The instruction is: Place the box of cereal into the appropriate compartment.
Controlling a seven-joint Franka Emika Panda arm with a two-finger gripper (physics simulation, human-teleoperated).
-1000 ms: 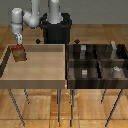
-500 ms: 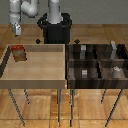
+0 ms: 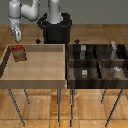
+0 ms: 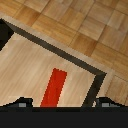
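We saw the box of cereal point(image 3: 19, 52) standing in the far corner of the light-wood tray point(image 3: 35, 80), ungrasped, while our gripper point(image 3: 17, 34) hovered above it, seemingly spread, apparently positioned to descend.

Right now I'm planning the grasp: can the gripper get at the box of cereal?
Probably yes. The box of cereal stands alone in the light-wood tray, nothing over it, and the gripper hangs just above.
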